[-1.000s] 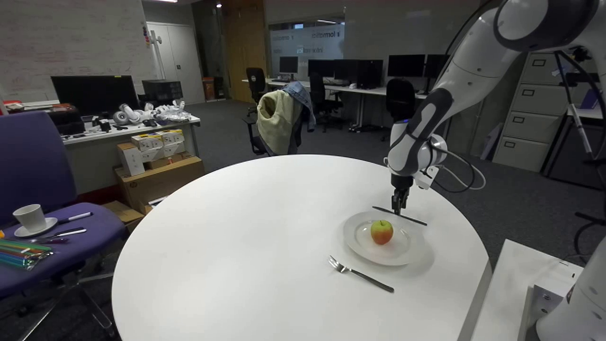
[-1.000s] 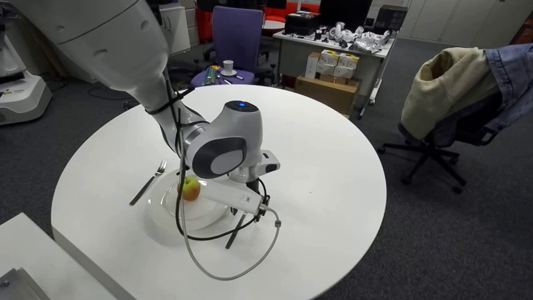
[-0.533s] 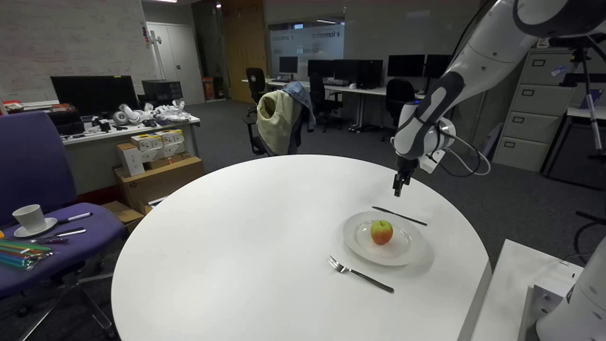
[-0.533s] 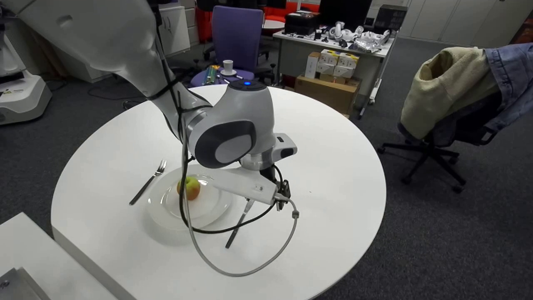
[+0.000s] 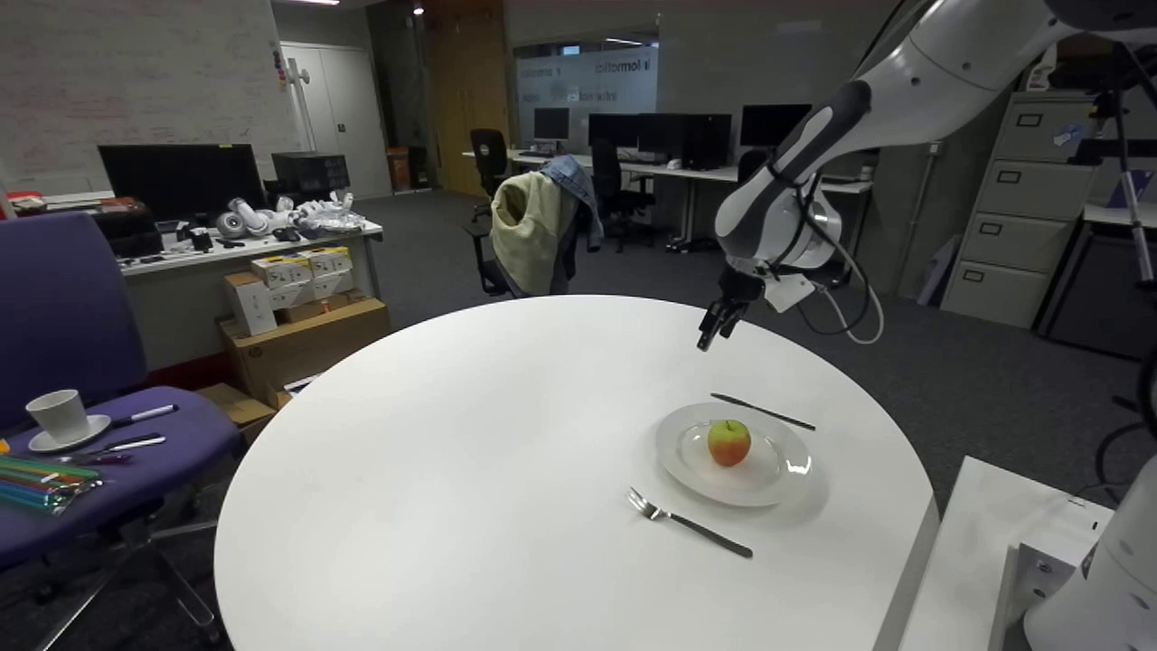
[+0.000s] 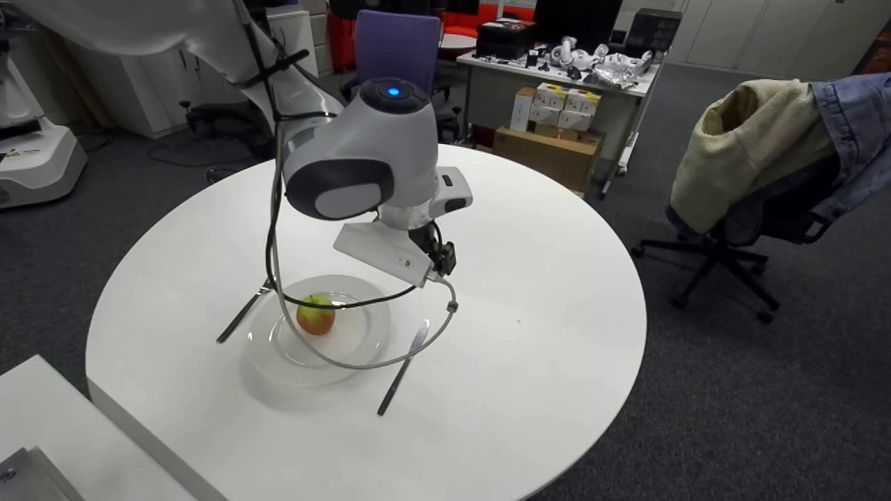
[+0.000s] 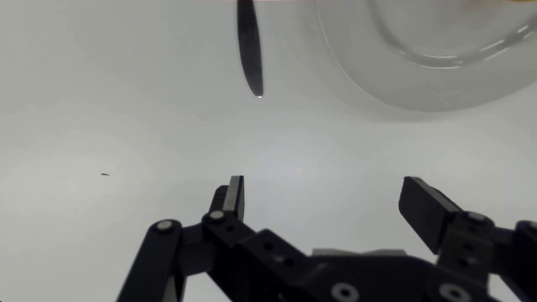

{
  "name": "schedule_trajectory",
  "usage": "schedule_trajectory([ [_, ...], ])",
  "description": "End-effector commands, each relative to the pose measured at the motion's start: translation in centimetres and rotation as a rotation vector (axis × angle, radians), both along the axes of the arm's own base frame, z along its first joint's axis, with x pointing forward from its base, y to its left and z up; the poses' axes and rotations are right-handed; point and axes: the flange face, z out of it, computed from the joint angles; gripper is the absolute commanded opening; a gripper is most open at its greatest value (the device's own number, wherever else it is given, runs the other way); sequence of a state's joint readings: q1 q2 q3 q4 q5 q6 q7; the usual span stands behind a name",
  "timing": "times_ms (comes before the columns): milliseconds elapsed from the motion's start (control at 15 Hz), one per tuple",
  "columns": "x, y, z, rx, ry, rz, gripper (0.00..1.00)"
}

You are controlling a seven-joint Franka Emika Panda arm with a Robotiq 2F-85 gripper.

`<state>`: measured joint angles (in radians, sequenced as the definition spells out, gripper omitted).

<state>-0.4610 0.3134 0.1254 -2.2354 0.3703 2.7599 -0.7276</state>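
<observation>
- Purple chair (image 5: 68, 307): far left in an exterior view. A white cup (image 5: 59, 416) stands upright on a saucer (image 5: 98, 428) on its seat, with a packet of coloured rods (image 5: 41, 484) nearby.
- Cardboard box (image 5: 316, 348): smaller cartons (image 5: 282, 271) stacked on top of it.
- Cream garment (image 5: 527, 231): draped over a black chair (image 6: 786, 223) in the background.
- Tabletop (image 5: 434, 470): round and white, occupying the middle of the view.
- Fork (image 5: 700, 531): lies flat on the tabletop, tines pointing left in that exterior view, dark handle to the right. Near the plate (image 5: 768, 472), apart from its rim.
- Gripper (image 7: 321, 180): raised above the tabletop and tilted. Fingers (image 7: 423, 209) spread wide, tabletop showing between them in the wrist view. Nearest loose item is the knife (image 7: 250, 48).
- Apple (image 5: 729, 443): red and yellow-green, stem up, resting on the plate.
- Plate: white, wide-rimmed, lying between the fork and the knife in both exterior views.
- Knife: lies flat on the tabletop just beside the plate, a narrow gap between them. In the wrist view its blade end shows ahead of the gripper, well apart from the fingers.
- Robot arm (image 5: 904, 117): white with dark sections, reaching in from the upper right.
- Filing cabinet (image 5: 1021, 226): grey, several drawers, right background.
</observation>
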Motion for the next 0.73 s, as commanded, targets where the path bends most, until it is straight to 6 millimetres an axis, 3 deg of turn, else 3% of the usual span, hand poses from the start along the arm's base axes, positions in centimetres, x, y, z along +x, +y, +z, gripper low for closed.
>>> schedule_trajectory([
  [0,-0.4,0.2,1.2,0.015,-0.033,-0.057,1.00],
  [267,-0.9,-0.9,0.7,0.033,0.024,-0.226,1.00],
  [667,-0.4,-0.6,-0.6,0.038,0.027,-0.175,1.00],
])
